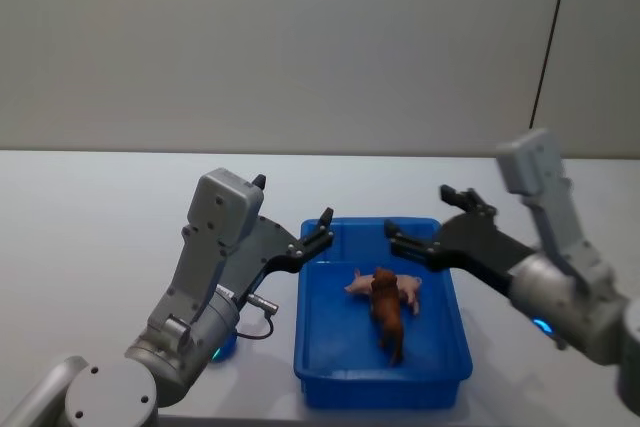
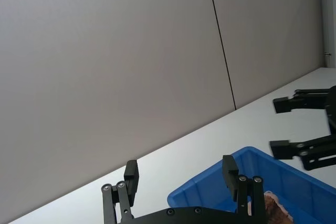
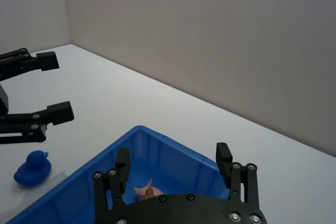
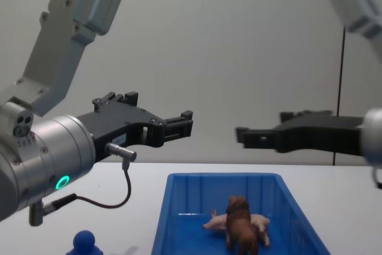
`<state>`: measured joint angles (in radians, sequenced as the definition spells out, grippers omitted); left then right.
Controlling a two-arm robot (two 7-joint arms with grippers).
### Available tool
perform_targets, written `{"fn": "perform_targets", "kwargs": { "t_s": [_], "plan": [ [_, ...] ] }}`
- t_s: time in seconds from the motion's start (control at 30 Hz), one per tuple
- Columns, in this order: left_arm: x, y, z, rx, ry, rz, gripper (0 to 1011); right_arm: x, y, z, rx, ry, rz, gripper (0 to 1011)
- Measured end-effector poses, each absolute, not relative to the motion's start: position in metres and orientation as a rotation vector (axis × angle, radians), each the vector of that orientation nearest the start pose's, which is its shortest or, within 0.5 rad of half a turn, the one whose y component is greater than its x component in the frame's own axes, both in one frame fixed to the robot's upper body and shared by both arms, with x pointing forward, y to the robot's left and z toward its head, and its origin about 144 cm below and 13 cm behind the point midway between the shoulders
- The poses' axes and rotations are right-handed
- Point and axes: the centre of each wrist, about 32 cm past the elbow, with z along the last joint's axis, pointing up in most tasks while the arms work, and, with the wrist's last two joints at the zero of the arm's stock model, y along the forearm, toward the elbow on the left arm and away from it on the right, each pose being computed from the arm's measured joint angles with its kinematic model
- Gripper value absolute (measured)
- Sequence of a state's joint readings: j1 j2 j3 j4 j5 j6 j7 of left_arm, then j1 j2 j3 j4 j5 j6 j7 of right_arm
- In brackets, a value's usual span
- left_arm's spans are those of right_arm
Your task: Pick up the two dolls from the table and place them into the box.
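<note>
Soft, even room light falls from overhead, moderately bright. The white tabletop (image 1: 90,247) reads as a flat pale grey and carries only faint shadows with loose edges: a dim band under the near rim of the box (image 1: 385,379) and a weak patch around the base of the dark blue figure (image 3: 32,169). The box's glossy floor gives back a pale sheen. The matte wall (image 1: 300,47) takes the light evenly. A green ring light (image 4: 61,182) glows on the left arm (image 4: 54,153), and a small blue light (image 1: 541,326) on the right arm (image 1: 570,297).

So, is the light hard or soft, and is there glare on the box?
Head view: soft, even light; the lion leaves only a faint shadow on the box floor. Chest view: a pale sheen on that floor beside the pig; left gripper and right gripper hover open above.
</note>
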<state>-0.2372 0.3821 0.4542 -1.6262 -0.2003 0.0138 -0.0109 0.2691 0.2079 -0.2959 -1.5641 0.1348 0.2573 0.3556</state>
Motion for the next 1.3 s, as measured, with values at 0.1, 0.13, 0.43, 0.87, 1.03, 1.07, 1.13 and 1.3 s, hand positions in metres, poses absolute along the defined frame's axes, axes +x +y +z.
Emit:
{"fn": "perform_targets", "kwargs": {
  "t_s": [0.1, 0.13, 0.43, 0.87, 1.03, 1.07, 1.13, 1.3],
  "plan": [
    [0.492, 0.198, 1.204, 0.061, -0.268, 1.124, 1002, 0.511, -0.209, 1.218, -0.139, -0.057, -0.949, 1001],
    [0.492, 0.198, 1.204, 0.061, -0.268, 1.124, 1002, 0.509, -0.212, 1.217, -0.137, -0.059, -0.950, 1001],
    [0.492, 0.198, 1.204, 0.061, -0.268, 1.124, 1002, 0.487, -0.250, 1.212, -0.130, -0.070, -0.953, 1001],
    [0.492, 0.199, 1.204, 0.067, -0.269, 1.125, 1002, 0.472, -0.270, 1.212, -0.128, -0.080, -0.949, 1001],
    [0.489, 0.204, 1.206, 0.090, -0.278, 1.135, 1002, 0.469, -0.274, 1.212, -0.129, -0.081, -0.948, 1001],
    [0.489, 0.205, 1.206, 0.095, -0.279, 1.138, 1002, 0.469, -0.274, 1.212, -0.129, -0.081, -0.948, 1001],
    [0.487, 0.208, 1.206, 0.110, -0.281, 1.146, 1002, 0.468, -0.275, 1.212, -0.129, -0.082, -0.947, 1001],
    [0.482, 0.215, 1.206, 0.148, -0.275, 1.169, 1002, 0.467, -0.277, 1.212, -0.130, -0.084, -0.946, 1001]
  ]
}}
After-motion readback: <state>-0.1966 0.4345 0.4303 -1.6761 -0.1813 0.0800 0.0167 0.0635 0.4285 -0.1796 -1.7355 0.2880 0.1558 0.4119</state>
